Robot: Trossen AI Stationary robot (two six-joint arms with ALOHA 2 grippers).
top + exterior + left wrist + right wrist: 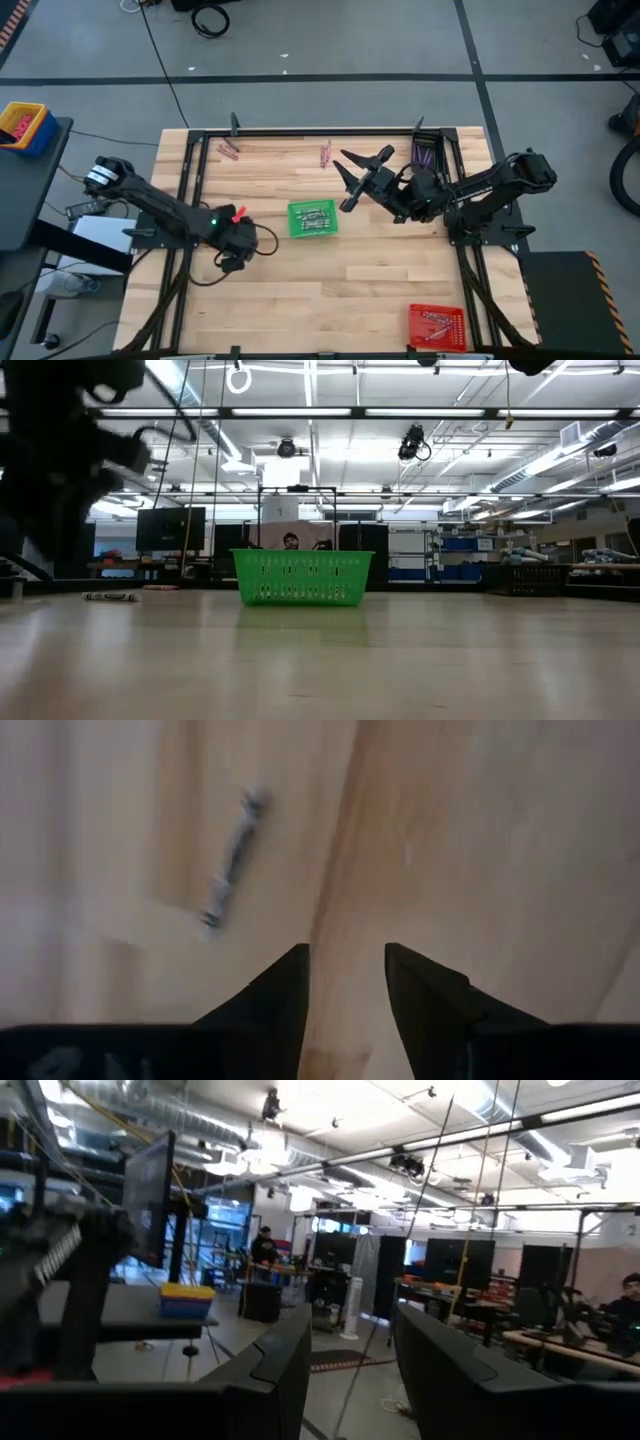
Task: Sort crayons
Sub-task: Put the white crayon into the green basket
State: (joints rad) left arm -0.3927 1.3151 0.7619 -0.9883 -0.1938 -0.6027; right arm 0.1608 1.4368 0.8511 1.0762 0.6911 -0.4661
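The left tool hangs low over the pale wooden tabletop, its fingers narrowly parted and empty. At its ten o'clock lies a thin pale grey crayon: likely light, stiff, brittle and prone to rolling, so best pinched mid-length across its width. Farther off, the right tool waits partly open and empty beside the green mesh basket.

Robotics lab: exposed ceiling ducts, monitors, workbenches.
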